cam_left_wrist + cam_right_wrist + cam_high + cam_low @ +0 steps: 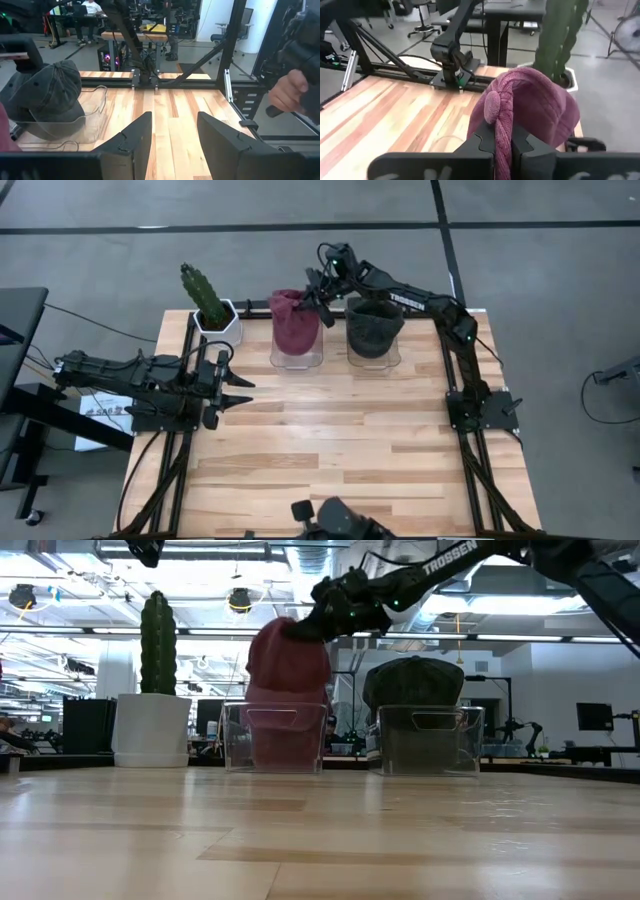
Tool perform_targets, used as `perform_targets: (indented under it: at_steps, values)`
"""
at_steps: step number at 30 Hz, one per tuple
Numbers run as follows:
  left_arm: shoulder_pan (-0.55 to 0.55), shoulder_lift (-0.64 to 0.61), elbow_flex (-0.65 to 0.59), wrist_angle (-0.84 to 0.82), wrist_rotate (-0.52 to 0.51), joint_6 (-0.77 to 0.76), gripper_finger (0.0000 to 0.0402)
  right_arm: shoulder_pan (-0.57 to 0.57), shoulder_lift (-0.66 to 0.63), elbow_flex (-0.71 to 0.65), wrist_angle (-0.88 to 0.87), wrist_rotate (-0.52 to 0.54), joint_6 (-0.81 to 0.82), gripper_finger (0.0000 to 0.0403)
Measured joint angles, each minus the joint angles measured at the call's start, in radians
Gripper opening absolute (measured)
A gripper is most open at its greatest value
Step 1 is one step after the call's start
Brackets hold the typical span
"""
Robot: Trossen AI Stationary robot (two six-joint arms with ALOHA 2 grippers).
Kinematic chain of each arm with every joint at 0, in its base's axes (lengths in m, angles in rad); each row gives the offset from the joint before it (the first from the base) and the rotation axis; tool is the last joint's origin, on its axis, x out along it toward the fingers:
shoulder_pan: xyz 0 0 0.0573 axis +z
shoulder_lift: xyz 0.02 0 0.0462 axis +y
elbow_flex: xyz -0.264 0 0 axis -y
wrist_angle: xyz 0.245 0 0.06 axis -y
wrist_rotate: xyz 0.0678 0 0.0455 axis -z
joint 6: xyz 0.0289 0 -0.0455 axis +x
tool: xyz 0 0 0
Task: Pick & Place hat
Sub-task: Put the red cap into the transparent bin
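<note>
A: Bench (330, 440) is light wood planks w/ black rails along both sides, grey floor around it. Low view looks into an open lab w/ ceiling lights and desks w/ monitors.

B: What's on it?

A: Far edge: cactus (203, 292) in a white pot (222, 321), then two clear bins side by side. Maroon hat (296, 320) sits over the left clear bin (297, 352), grey cap (374, 322) on the right clear bin (375, 356).

B: Anything only one view gives?

A: Right wrist view shows the fabric pinch up close, a fold of the maroon hat squeezed between the fingers. Left wrist view catches a person's hand (286, 93) beyond the bench edge, unseen elsewhere.

B: Arms?

A: Right arm reaches across the far side from its base on the right rail, right tool (322, 288) clamped on the maroon hat's top edge. Left arm is raised at the left edge, pointing inward; left tool (238, 392) w/ fingers apart, holding nothing, well apart from the bins.
</note>
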Motion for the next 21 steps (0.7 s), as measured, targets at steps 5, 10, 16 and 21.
perform_targets:
  at_steps: [5,10,16,21]
  values:
    - [0.000,0.000,0.000,0.000,0.000,0.025,0.0155,-0.006,0.001,0.000,-0.074,0.029,-0.077,0.0000]
    - [0.000,0.000,0.000,0.000,0.000,0.044,0.0155,-0.003,0.001,0.000,-0.105,0.030,-0.094,0.0000]
    - [0.000,0.000,0.000,0.000,0.000,0.044,0.0155,0.023,0.001,-0.001,-0.134,0.047,-0.145,0.0000]
    - [-0.001,0.000,0.000,0.000,0.000,0.042,0.0155,0.055,0.001,-0.003,-0.146,0.137,-0.206,0.0000]
